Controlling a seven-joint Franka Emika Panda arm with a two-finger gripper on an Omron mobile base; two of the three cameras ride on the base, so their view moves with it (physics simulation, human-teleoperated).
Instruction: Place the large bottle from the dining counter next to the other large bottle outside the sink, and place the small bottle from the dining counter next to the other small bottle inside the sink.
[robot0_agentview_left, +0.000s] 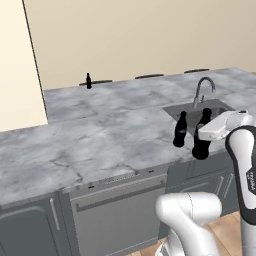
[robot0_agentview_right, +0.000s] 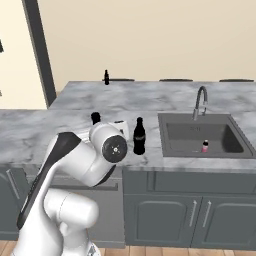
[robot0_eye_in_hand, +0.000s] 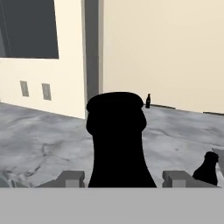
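Hand view: the two-finger gripper (robot0_eye_in_hand: 122, 178) has its jaws on either side of a large black glass bottle (robot0_eye_in_hand: 117, 140), holding it upright. Right base view, left to right: this bottle (robot0_agentview_right: 95, 118), a second large black bottle (robot0_agentview_right: 139, 136) just beside it on the marble counter (robot0_agentview_right: 30, 132), then the dark grey sink (robot0_agentview_right: 180, 132) containing a small pink bottle (robot0_agentview_right: 205, 146). A small dark bottle (robot0_agentview_right: 106, 77) stands on the far marble dining counter (robot0_agentview_right: 150, 92).

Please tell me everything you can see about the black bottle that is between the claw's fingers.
The large glossy black bottle is held upright above the grey-white marble counter, left of the dark grey sink. It has a rounded cap, short neck and widening shoulders. The claw brackets its body. A second large black bottle stands beside it.
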